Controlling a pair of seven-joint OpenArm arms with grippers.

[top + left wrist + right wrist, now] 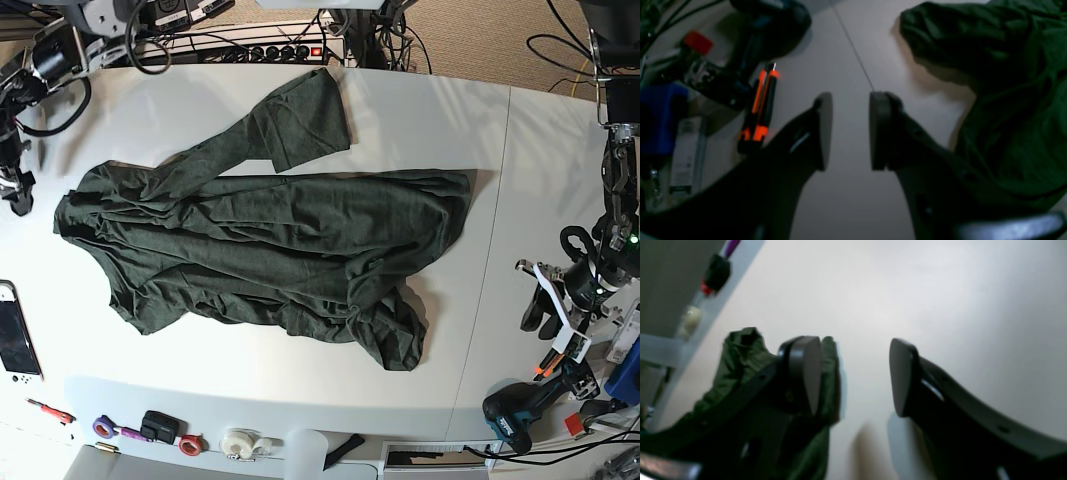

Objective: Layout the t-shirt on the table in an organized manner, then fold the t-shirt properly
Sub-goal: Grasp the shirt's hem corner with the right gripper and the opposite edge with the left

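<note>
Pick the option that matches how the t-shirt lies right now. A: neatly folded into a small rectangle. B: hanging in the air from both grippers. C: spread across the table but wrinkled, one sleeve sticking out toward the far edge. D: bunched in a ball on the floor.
C: in the base view the t-shirt lies spread and creased on the table, with one sleeve angled toward the far edge.

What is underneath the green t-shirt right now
The t-shirt lies spread and wrinkled directly on the white table, which shows on every side of it. Whether anything else sits beneath the fabric cannot be seen; it covers that area.
</note>
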